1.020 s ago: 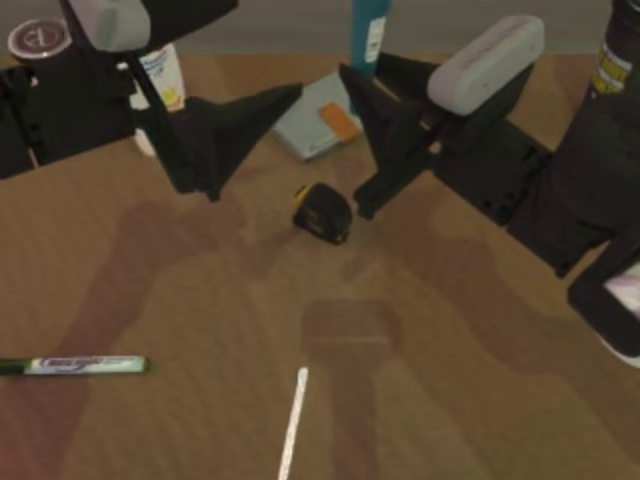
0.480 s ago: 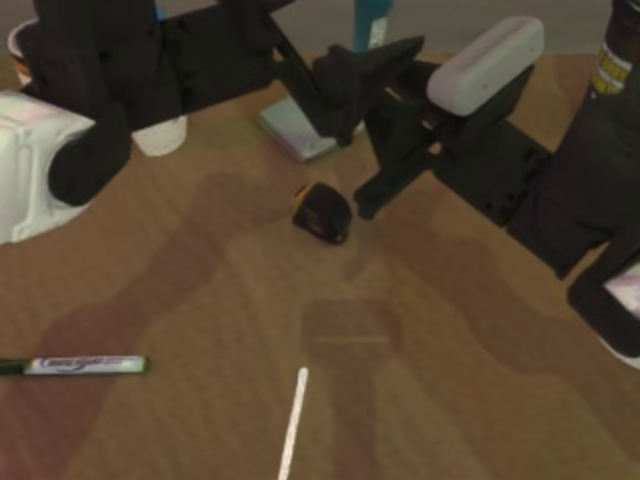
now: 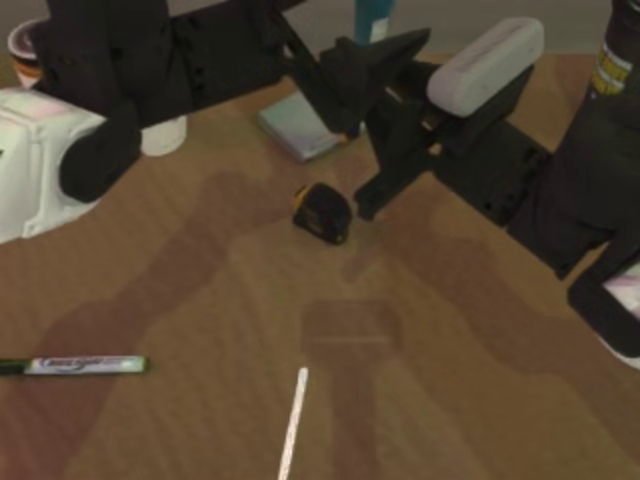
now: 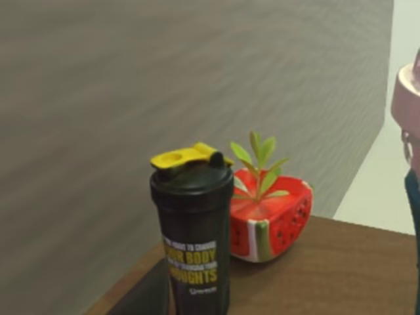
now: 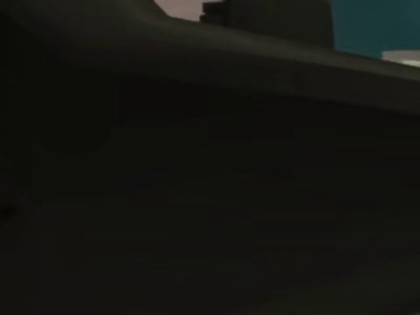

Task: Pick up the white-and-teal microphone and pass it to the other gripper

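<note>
Two grippers met at the far edge of the table (image 3: 200,300) in the top view, where I had both arms working. My right gripper (image 3: 372,75) stood at the upper centre, its pale grey block toward the right, with the teal handle of the white-and-teal microphone (image 3: 371,20) rising upright from between its fingers; the jaws were closed on that handle, and the white ball head was out of sight. My left gripper (image 3: 345,85) reached in from the left, its dark wedge fingers overlapping the right one just below the handle; whether its jaws were wide or narrow I could not tell, nor whether they touched the microphone.

Beneath the two lay a pale flat box (image 3: 295,130), partly covered by the left arm. A black-and-yellow tape measure (image 3: 322,212) sat on the wood just below the grippers, apart from both. A white-and-green marker pen (image 3: 85,365) lay flat near the left edge, and a thin white stick (image 3: 292,425) lay near the bottom centre.

The left wrist view showed a black shaker bottle (image 4: 192,243) with a yellow lid standing just beside a watermelon-shaped planter (image 4: 272,220) holding a green sprig. The right wrist view was dark.
</note>
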